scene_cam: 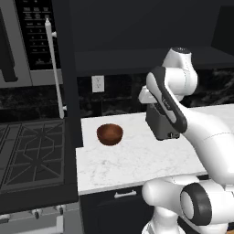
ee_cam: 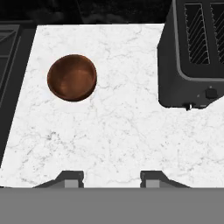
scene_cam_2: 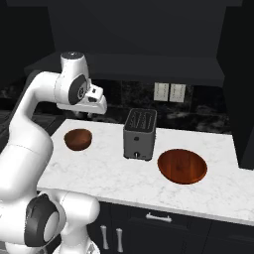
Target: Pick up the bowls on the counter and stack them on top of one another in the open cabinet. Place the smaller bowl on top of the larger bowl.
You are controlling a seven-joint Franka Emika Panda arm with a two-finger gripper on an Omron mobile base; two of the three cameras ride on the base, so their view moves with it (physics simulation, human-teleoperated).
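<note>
gripper [ee_cam: 111, 177] wide, empty | counter [ee_cam: 131, 140] marble | smaller bowl [ee_cam: 71, 77] near stovetop [scene_cam: 32, 155]

Black backsplash [scene_cam_2: 198, 106] with white outlets [scene_cam_2: 169, 92]

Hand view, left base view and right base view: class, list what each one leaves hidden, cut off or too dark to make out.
- Left base view: the arm covers the right of the counter and part of the toaster.
- Right base view: the open cabinet is too dark to read its inside.
- Hand view: the toaster's right side is cut by the edge; the gripper shows tips alone. The smaller bowl is plain here, the larger bowl in the right base view.
</note>
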